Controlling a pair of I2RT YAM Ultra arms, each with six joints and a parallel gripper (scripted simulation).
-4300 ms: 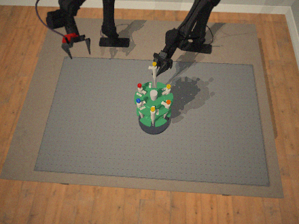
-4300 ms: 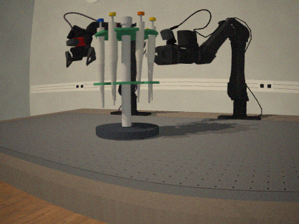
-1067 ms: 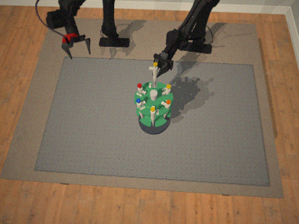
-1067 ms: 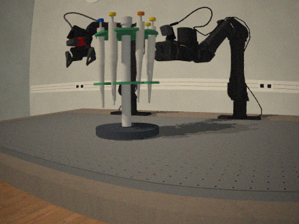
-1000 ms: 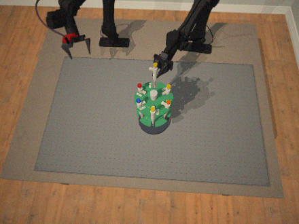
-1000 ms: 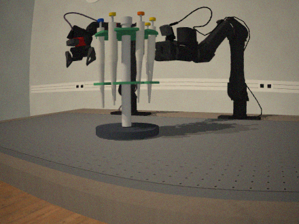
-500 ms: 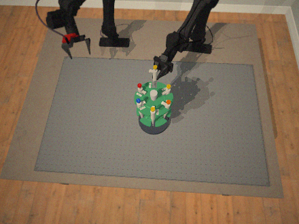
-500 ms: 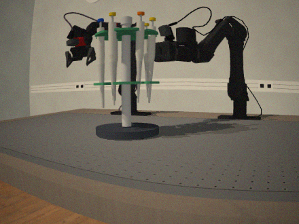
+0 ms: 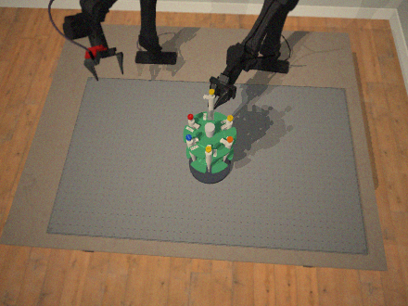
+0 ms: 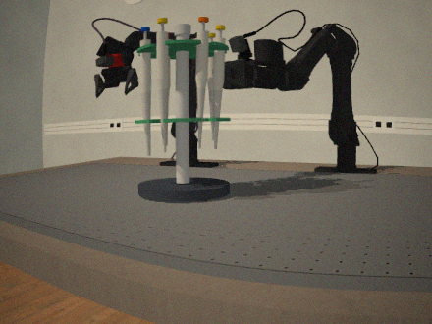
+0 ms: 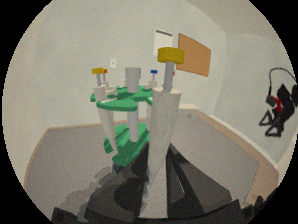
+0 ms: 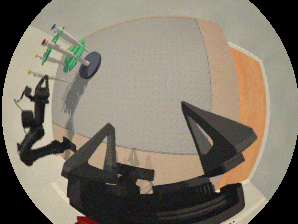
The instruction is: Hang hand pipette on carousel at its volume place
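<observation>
Upright at the Carousel's Edge

Evidently the left gripper (image 9: 216, 103) (image 11: 157, 145) has its fingers closed around a yellow-topped pipette (image 9: 210, 102) (image 11: 165, 115), upright beside the green-plated carousel (image 9: 210, 130) (image 10: 183, 123) (image 11: 133, 122) (image 12: 90, 65) (its volume marking is too small to read). The right gripper (image 9: 110, 76) (image 10: 114, 93) (image 12: 143, 116) hangs well apart, fingers spread wide, holding nothing.
</observation>
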